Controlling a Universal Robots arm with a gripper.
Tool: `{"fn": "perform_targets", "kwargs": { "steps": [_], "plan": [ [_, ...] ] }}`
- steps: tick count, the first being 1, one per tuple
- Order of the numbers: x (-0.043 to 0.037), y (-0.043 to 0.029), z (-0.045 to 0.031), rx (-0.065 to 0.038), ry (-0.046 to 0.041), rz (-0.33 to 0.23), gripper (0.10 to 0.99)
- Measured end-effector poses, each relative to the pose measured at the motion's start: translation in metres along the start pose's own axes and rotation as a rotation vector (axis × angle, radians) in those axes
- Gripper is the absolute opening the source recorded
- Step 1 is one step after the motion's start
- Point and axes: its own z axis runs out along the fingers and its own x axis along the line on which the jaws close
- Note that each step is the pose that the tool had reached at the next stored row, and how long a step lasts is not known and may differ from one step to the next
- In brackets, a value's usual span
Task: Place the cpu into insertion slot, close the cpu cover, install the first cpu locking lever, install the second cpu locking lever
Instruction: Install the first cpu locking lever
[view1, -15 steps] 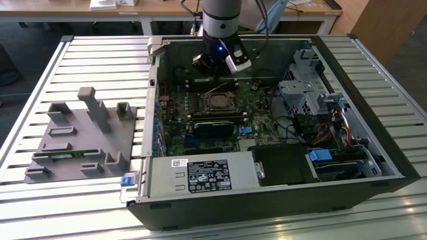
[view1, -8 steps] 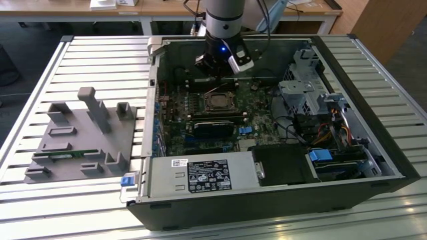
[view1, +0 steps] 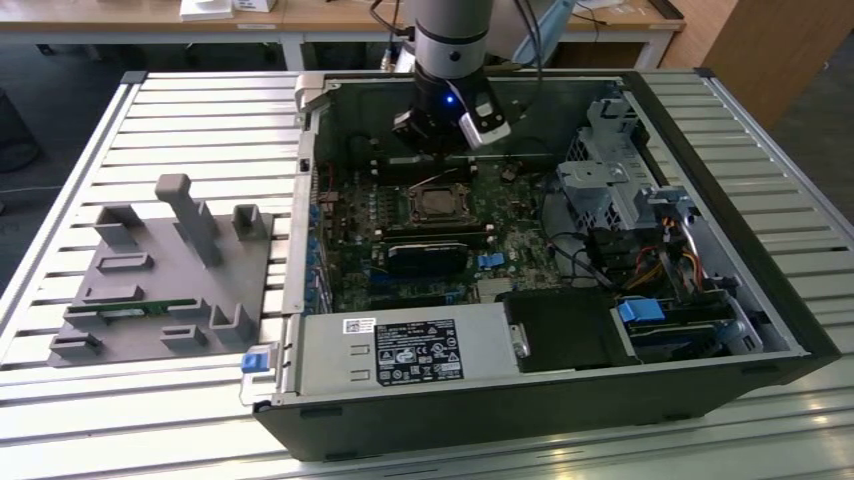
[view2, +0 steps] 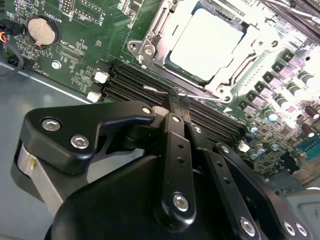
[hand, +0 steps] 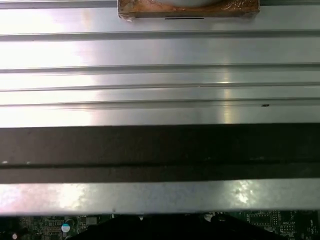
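Table (view1: 80, 130): a ribbed metal surface that carries everything; in the first wrist view its shiny ribs (hand: 160, 75) run across the picture above a dark band.
Computer case (view1: 747, 300): a black open box lying on its side on the table, with the green board (view1: 354, 270) inside it.
Power supply (view1: 400, 352): a grey box with a label, at the near edge of the case.
Grey holder (view1: 160, 280): a plastic fixture with posts, on the table at the exterior view's left, apart from the case.
Drive cage and cables (view1: 627, 190): at the exterior view's right inside the case, beside the socket area.
Arm (view1: 451, 40): it comes down from above into the far part of the case.
Gripper (view2: 176, 95): the 2 black fingers are brought together, their tips meet at the thin wire lever (view2: 155, 90) next to the memory slots (view2: 135, 87); whether they really pinch the lever is hard to make out.
Socket (view2: 165, 37): on the green board, just beyond the fingertips.
Cover (view2: 235, 70): the metal frame lies flat around the chip.
Chip (view2: 207, 42): it sits inside the socket, its pale metal top shows through the cover's window.
Round battery (view2: 40, 31): on the board, well apart from the socket.
Hidden: the gripper's own black body covers the nearer part of the second wrist view.
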Motion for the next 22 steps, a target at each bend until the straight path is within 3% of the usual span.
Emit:
{"fn": "perform_targets", "kwargs": {
  "steps": [22],
  "plan": [
    [-0.0132,-0.0004,0.0128,0.001,0.0014,0.0,0.106]
  ]
}}
